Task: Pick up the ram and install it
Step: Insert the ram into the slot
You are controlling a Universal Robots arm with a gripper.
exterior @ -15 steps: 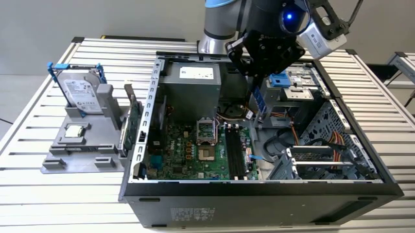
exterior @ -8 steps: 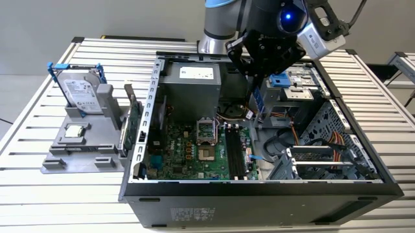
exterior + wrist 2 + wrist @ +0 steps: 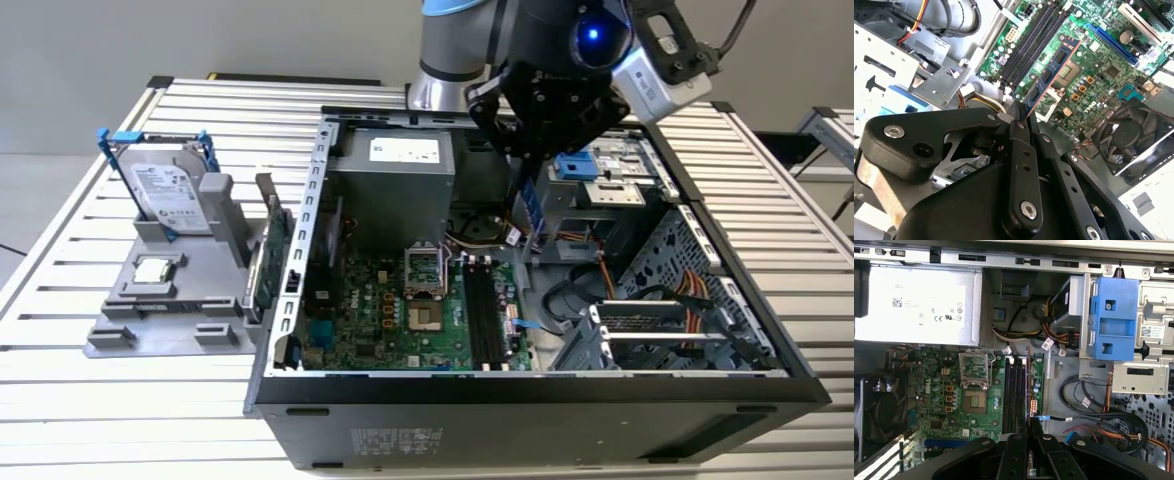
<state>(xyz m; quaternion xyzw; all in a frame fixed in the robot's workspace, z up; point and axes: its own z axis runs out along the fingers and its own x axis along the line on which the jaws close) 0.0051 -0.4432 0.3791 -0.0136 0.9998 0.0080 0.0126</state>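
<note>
Item, as I logged it from the remote desk: gripper, claw narrow and clamped on one end of the ram. The ram hung on edge inside the open computer case, clear of the motherboard. In the exterior view it sat at about one o'clock of the black memory slots and at three o'clock of the grey power supply. In the second wrist view the ram ran out from the fingertips beside the slots, chips facing the camera, with a black fan nearby. In the first wrist view I saw it edge-on as a thin line along the slots. Outside the case, at nine o'clock of it in the exterior view, a grey fixture on the slatted table carried the hard drive and the green expansion card.
</note>
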